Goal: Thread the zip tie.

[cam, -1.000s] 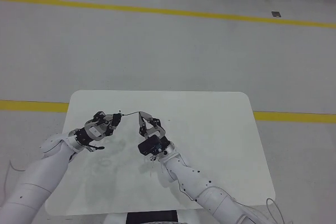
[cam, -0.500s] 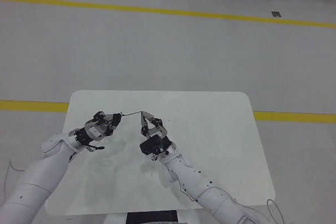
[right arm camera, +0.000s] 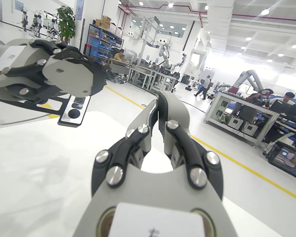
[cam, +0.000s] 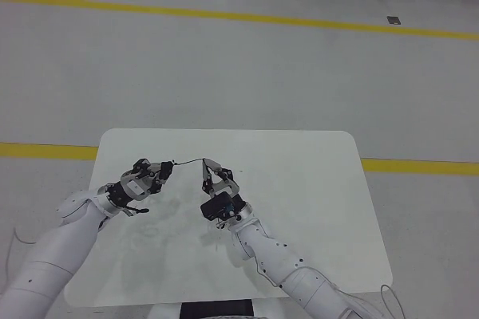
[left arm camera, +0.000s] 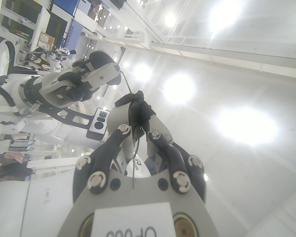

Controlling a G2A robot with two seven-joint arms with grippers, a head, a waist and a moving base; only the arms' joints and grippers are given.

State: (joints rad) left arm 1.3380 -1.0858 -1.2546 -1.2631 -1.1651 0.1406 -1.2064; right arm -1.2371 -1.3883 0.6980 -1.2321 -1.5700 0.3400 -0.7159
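A thin black zip tie (cam: pixel 185 162) hangs in the air above the white table (cam: pixel 303 175), stretched between both grippers. My left gripper (cam: pixel 166 169) is shut on one end; in the left wrist view the zip tie's strap (left arm camera: pixel 134 154) runs down between the closed fingers of the left gripper (left arm camera: pixel 138 99). My right gripper (cam: pixel 207 165) holds the other end with its fingers pressed together, as the right wrist view of the right gripper (right arm camera: pixel 158 101) shows. The two grippers face each other, a short gap apart. The right gripper (left arm camera: pixel 112 75) also appears beyond the left one.
The white table has rounded corners, and its bare top extends far to the right of the arms. Yellow floor lines (cam: pixel 431 166) run behind it. In the right wrist view the left gripper (right arm camera: pixel 98 80) hovers close by.
My right gripper has shifted slightly to the right. The left gripper and its end of the zip tie have stayed put.
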